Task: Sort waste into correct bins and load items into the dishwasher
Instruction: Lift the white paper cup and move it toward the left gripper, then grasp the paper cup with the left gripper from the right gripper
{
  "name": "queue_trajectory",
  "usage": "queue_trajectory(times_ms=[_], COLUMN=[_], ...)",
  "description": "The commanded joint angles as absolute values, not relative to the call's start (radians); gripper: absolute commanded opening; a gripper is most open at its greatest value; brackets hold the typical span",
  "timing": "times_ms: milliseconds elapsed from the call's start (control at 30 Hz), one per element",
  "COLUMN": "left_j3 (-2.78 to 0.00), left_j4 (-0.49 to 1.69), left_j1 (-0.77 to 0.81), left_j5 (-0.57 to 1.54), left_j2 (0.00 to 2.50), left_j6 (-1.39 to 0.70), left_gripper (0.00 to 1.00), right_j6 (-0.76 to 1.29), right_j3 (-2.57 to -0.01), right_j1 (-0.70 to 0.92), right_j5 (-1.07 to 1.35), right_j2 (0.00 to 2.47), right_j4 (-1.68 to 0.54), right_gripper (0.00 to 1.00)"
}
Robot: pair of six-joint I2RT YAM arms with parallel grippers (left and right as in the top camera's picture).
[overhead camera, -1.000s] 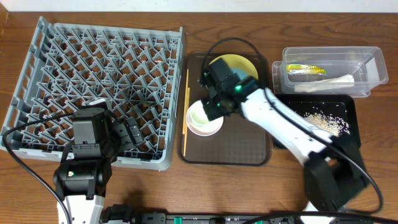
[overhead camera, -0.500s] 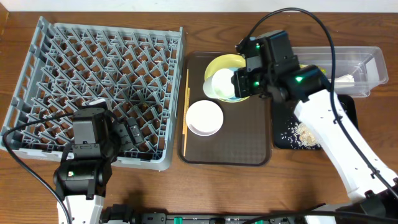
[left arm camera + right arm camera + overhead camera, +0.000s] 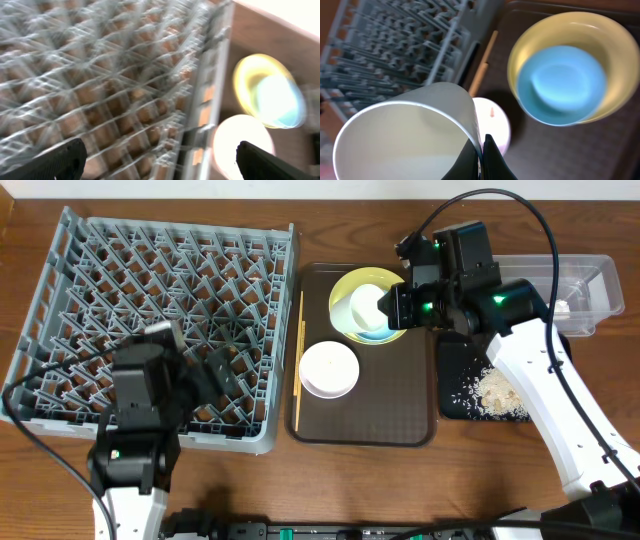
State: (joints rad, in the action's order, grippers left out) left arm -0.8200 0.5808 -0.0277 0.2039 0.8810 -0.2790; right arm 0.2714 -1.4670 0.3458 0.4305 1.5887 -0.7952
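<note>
My right gripper (image 3: pixel 481 150) is shut on the rim of the white cup (image 3: pixel 405 140), held above the brown tray. In the overhead view the white cup (image 3: pixel 362 305) hangs over the yellow plate (image 3: pixel 345 285), which holds the light-blue bowl (image 3: pixel 562 85). The white bowl (image 3: pixel 329 368) lies lower on the tray, and the chopsticks (image 3: pixel 298 360) run along the tray's left edge. My left gripper (image 3: pixel 190 350) stands open over the near right part of the grey dishwasher rack (image 3: pixel 100 280); its view is blurred, with nothing between the fingers (image 3: pixel 60 160).
The brown serving tray (image 3: pixel 390 410) sits between the rack and the bins. A black tray (image 3: pixel 455 395) with rice scraps (image 3: pixel 497 390) lies at the right. Behind it stands the clear tub (image 3: pixel 585 285), partly hidden by my right arm.
My right gripper has carried the white cup from the white bowl up and right to over the yellow plate. My left arm has swung, its gripper turning toward the rack's right edge.
</note>
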Motion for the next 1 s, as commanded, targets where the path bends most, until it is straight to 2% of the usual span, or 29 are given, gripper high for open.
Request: queue_trajectory(times_ms=[0, 200, 433, 600, 967], left_j3=[-0.837, -0.837, -0.837, -0.837, -0.837], left_j4=[0.482, 0.262, -0.107, -0.209, -0.315], left_j1=[-0.023, -0.023, -0.023, -0.023, -0.022], left_j5=[0.492, 0.868, 1.296, 1.426, 1.561], left_j2=[0.951, 1.07, 1.191, 1.222, 1.221], left_j6=[-0.339, -0.338, -0.404, -0.432, -0.437], left_gripper=[0.99, 0.99, 0.98, 0.98, 0.98], right_j6=[0.315, 0.331, 0.345, 0.374, 0.424], right_j3=[-1.473, -1.473, -1.473, -1.473, -1.473], right_j1=[0.34, 0.34, 0.34, 0.34, 0.342], right_j5=[0.625, 0.775, 0.938, 0.969, 1.035], right_j2=[1.591, 1.591, 1.591, 1.591, 1.591], right_j4=[-0.774, -0.738, -0.682, -0.638, -0.593], right_gripper=[0.01, 0.01, 0.01, 0.01, 0.01])
